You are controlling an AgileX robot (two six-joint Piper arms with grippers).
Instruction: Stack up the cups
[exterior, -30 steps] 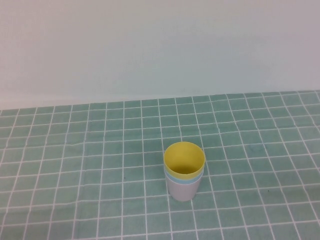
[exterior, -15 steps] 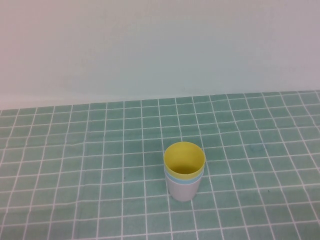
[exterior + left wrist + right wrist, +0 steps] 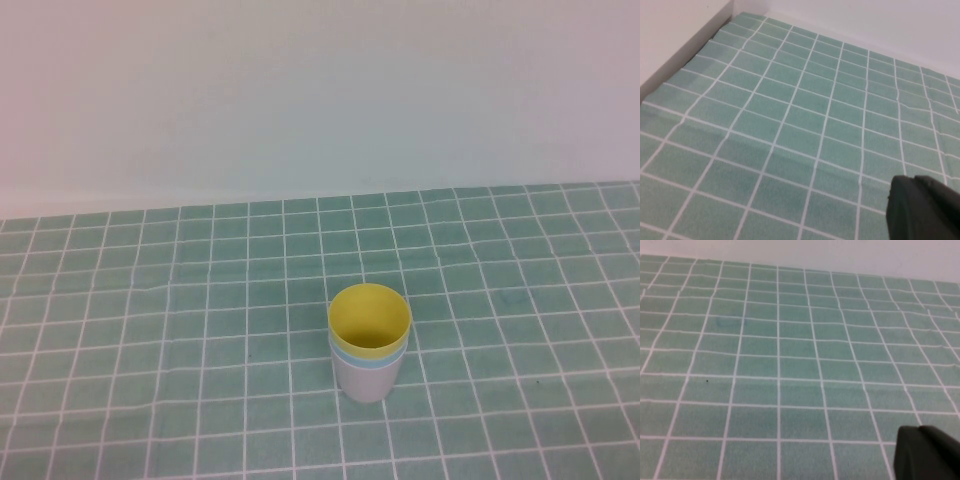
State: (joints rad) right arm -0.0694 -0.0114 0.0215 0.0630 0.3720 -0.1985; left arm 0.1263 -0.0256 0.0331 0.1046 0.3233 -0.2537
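Note:
In the high view the three cups stand nested in one upright stack near the table's front middle. The yellow cup (image 3: 369, 318) is innermost and on top. The light blue cup (image 3: 352, 356) shows only as a thin rim below it. The pale pink cup (image 3: 366, 381) is the outer one on the cloth. Neither arm shows in the high view. My left gripper (image 3: 915, 181) is shut and empty over bare cloth in the left wrist view. My right gripper (image 3: 916, 432) is shut and empty over bare cloth in the right wrist view. No cup shows in either wrist view.
A green cloth with a white grid (image 3: 200, 330) covers the table. A pale wall (image 3: 320, 100) closes off the back. In the left wrist view a white ledge (image 3: 680, 40) borders the cloth's edge.

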